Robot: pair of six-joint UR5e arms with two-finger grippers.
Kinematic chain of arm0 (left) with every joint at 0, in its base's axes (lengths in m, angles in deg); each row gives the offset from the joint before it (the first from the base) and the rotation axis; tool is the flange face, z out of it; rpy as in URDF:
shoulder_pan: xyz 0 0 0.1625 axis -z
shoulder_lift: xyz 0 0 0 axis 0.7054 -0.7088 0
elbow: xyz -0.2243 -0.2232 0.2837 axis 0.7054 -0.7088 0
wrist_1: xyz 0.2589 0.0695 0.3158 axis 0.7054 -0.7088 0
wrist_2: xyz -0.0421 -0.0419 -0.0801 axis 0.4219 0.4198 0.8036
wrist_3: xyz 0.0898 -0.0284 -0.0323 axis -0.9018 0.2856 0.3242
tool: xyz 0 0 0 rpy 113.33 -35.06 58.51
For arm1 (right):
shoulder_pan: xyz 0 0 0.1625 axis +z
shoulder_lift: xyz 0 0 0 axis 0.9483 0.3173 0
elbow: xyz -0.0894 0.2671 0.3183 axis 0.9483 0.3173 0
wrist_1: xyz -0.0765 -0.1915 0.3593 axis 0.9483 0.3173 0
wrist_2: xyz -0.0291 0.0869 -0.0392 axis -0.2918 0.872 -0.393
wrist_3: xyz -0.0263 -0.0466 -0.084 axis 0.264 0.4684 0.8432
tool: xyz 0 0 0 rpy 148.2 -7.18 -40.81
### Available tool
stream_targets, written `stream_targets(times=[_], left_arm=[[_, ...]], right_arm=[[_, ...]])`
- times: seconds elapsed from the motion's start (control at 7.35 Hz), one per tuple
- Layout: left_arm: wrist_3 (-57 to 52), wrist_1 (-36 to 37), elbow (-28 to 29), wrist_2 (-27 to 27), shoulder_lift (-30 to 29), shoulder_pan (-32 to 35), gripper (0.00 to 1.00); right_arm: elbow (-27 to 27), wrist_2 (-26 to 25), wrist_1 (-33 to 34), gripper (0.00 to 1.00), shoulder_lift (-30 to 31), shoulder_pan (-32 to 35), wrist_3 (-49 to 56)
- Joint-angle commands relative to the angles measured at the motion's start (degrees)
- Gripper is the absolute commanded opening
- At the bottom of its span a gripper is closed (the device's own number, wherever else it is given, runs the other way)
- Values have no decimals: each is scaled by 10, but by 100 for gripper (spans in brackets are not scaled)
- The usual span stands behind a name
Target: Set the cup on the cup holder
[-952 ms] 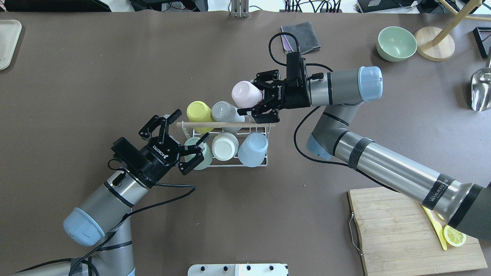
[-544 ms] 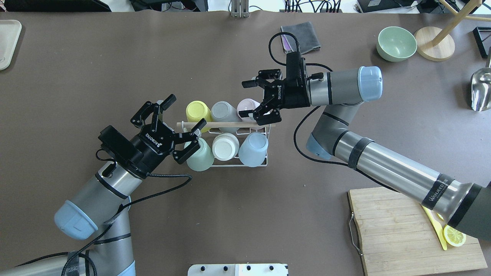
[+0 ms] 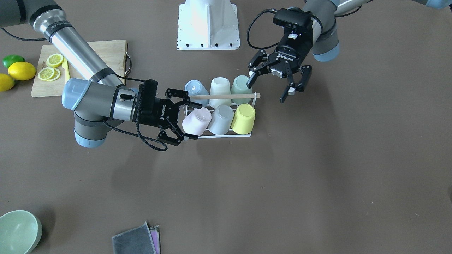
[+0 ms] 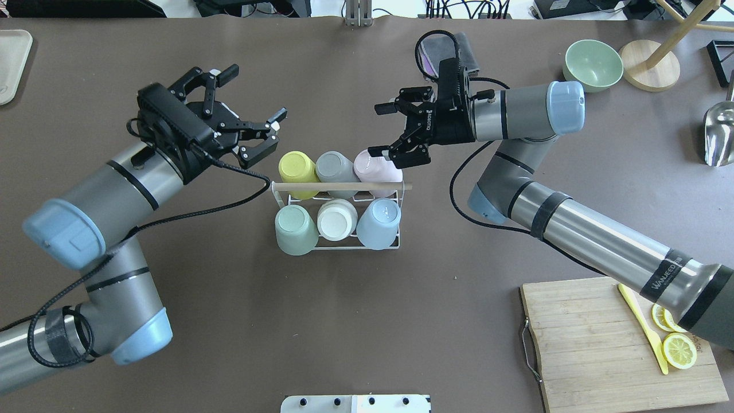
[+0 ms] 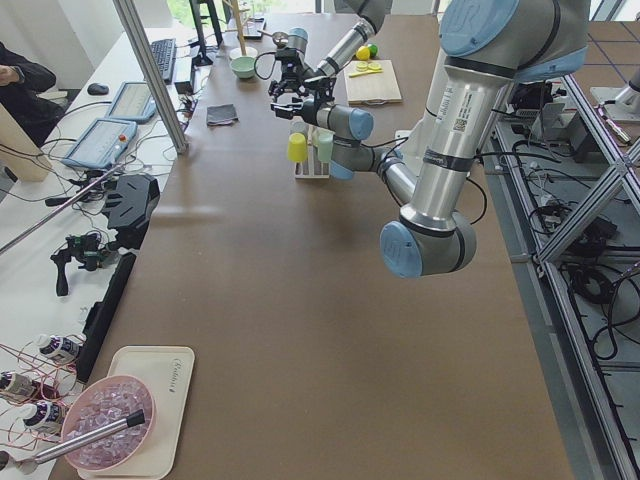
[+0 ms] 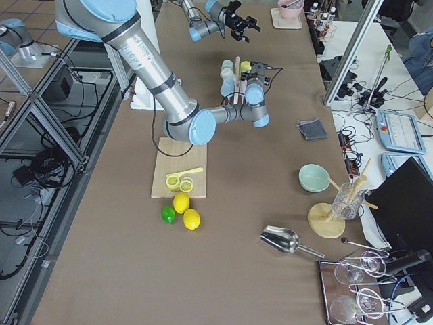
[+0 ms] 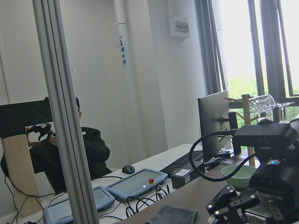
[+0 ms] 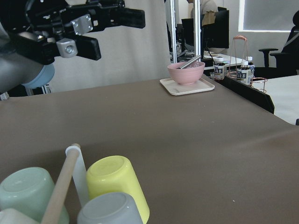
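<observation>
The white wire cup holder with a wooden rod stands mid-table. It holds six upturned cups: yellow, grey, pink, green, white, blue. My right gripper is open and empty, raised just beyond the pink cup. My left gripper is open and empty, up and to the left of the yellow cup. In the front-facing view the holder sits between my right gripper and my left gripper.
A wooden cutting board with lemon slices and a yellow knife lies near right. A green bowl, a wooden stand, a metal scoop and a grey cloth lie at the far side. A tray is far left.
My right gripper let go of the pink cup onto the holder's far right spot and drew back, open. My left gripper moved away from the green cup, up and to the far left.
</observation>
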Motion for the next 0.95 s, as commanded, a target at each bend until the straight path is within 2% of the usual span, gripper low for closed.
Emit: stream_targets(times=[0.0, 0.14, 0.27, 0.54, 0.68, 0.82], left_arm=[[1, 51, -4, 56, 9, 65, 98], [0, 63, -1, 74, 39, 84, 98], [0, 105, -3, 75, 61, 100, 98], [-1, 146, -7, 104, 140, 148, 98], [-1, 187, -16, 178, 170, 189, 98], [-12, 262, -11, 259, 169, 241, 98]], right_arm=[[-34, 25, 128, 100, 1, 25, 4], [-60, 27, 193, 100, 4, 27, 4], [-78, 32, 259, 100, 6, 33, 5], [-128, 59, 472, 100, 6, 56, 5], [-137, 64, 538, 100, 6, 63, 5], [-151, 73, 615, 100, 6, 76, 6]])
